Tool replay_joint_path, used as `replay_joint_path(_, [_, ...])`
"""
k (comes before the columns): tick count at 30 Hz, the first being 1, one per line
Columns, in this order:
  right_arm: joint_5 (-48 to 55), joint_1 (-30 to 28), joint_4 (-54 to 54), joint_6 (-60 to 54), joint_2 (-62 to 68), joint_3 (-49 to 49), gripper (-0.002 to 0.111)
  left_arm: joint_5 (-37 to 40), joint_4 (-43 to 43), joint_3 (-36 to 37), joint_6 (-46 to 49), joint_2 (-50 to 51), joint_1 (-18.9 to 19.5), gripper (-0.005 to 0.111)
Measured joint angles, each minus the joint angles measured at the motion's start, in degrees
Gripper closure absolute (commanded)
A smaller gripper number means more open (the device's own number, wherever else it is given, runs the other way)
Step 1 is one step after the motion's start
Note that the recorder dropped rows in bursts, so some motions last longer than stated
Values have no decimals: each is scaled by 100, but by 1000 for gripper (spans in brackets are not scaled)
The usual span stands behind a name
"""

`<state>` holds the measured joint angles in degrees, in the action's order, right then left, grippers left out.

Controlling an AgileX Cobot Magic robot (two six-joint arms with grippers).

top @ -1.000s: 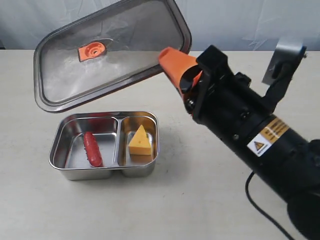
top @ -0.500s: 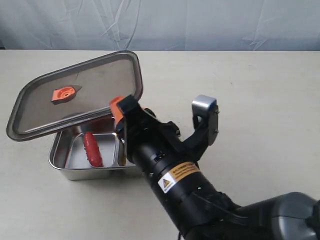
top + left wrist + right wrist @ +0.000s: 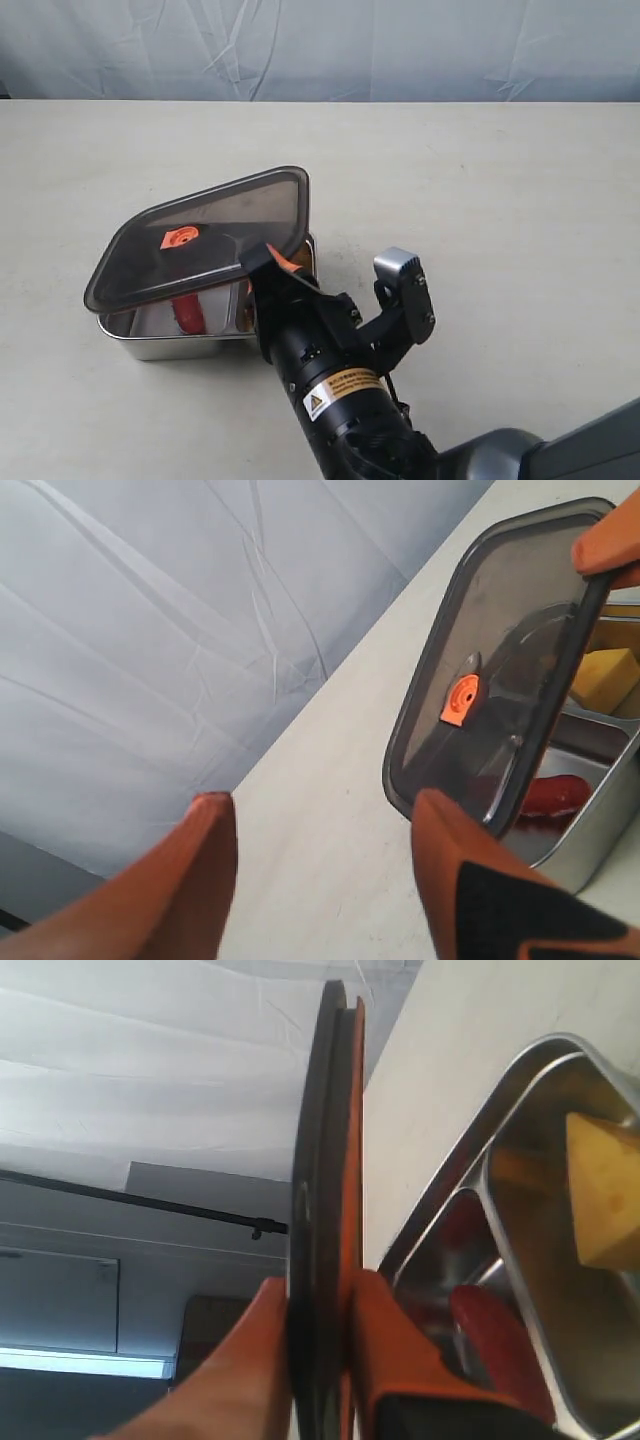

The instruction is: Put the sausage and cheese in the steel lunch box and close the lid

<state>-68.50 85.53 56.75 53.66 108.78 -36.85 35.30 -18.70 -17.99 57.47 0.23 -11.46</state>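
Lid: one, a dark smoky see-through plastic rectangle with rounded corners. It is tilted above the box, and I cannot tell whether its low edge touches the box rim.
Valve: one, small and orange, set in the lid's top face beyond the right pincer's fingertips.
Steel lunch box: one, shiny and rectangular with rounded corners, with two compartments split by a divider. It sits on the table just beneath the held lid.
Sausage: one, a bumpy red cylinder in the compartment farther from the right pincer.
Cheese: one yellow wedge in the compartment nearer the right pincer.
Right pincer: two orange fingers clenched on the lid's rim, one on each face.
Left pincer: two orange fingers spread wide with nothing between them. The lid and box lie ahead of it and apart from it.
Table: one, matte beige and flat.
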Motion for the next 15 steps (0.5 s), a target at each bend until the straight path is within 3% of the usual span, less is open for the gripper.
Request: replay_joint_path(15, [-135, 33, 188, -34, 466, -3, 109, 0, 0, 0, 0, 0, 0, 56])
